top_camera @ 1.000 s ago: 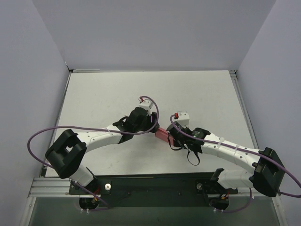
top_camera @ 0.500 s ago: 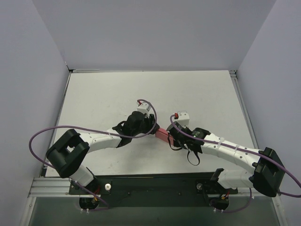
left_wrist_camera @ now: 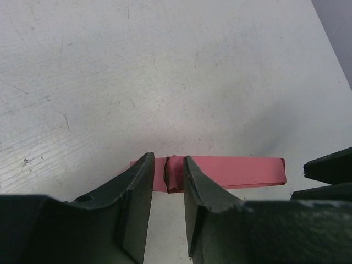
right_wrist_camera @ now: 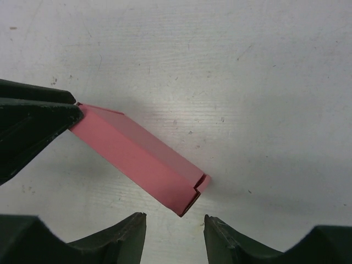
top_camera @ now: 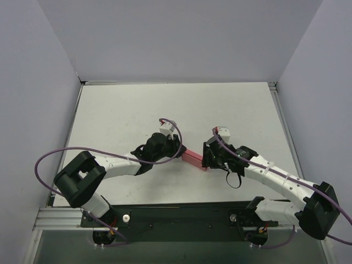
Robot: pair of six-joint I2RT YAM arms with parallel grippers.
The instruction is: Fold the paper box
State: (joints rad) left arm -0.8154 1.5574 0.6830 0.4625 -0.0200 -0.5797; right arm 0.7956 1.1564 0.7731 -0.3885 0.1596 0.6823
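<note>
One paper box (top_camera: 193, 158) on white table (top_camera: 126, 110), left gripper (left_wrist_camera: 168, 165) pinching its end, right gripper (right_wrist_camera: 175, 220) parted beside other end

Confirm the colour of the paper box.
Plain pink-red, no pattern. The paper box shows best in the right wrist view.

The paper box (top_camera: 193, 158) is a pink-red card piece folded into a long, narrow bar, with a crease running along its length and small flaps notched at one end, lying slantwise near the middle of the table (top_camera: 121, 110)
</note>
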